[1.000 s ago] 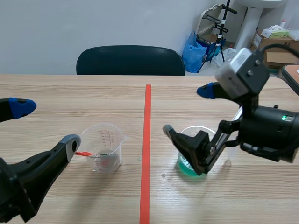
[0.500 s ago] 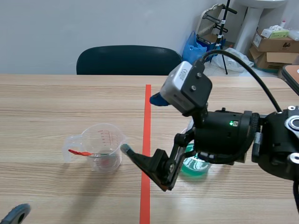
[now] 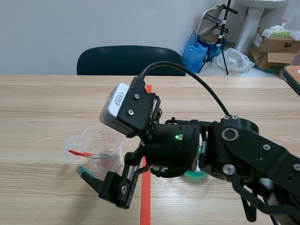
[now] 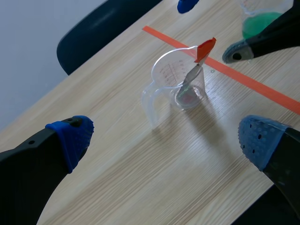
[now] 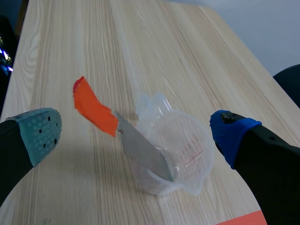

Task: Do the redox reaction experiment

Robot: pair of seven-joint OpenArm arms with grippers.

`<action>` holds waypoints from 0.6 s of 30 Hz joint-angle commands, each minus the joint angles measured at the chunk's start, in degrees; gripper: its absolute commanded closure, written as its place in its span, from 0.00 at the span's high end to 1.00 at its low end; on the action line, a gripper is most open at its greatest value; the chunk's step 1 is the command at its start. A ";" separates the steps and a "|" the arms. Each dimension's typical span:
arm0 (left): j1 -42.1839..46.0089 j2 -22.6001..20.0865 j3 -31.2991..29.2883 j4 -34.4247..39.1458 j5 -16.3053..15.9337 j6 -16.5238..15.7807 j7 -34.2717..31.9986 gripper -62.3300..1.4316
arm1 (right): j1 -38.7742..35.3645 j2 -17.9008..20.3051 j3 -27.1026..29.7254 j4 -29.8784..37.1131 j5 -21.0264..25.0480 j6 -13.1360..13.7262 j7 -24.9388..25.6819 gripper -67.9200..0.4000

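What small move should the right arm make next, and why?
Probably ease the open right gripper forward and down until the spatula's red handle sits between its pads. Its jaws stand wide apart, and the handle juts out of the clear measuring cup ahead of them, untouched.

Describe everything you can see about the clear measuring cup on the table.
The measuring cup is clear plastic with red graduation marks, a pour spout and a loop handle opposite. It stands upright on the wooden table, on the left arm's side of the orange-red tape line. A metal strip leans inside it, its orange-red end sticking out above the rim. The bottom shows a faint reddish tint. The open right tool sits above and beside it without touching.
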 commanded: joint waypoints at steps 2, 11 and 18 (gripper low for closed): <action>0.07 0.85 -0.76 0.66 1.29 0.22 -1.07 1.00 | 2.03 -1.25 -0.48 -0.85 -1.31 -0.48 1.07 1.00; 0.07 0.98 -1.36 0.66 3.21 -0.46 2.01 1.00 | 3.13 -1.95 -0.63 -1.62 -1.92 -2.82 3.08 0.78; 0.07 0.98 -1.33 0.66 1.40 -3.43 1.73 1.00 | 3.13 -1.92 -0.57 -1.62 -1.92 -2.84 4.31 0.47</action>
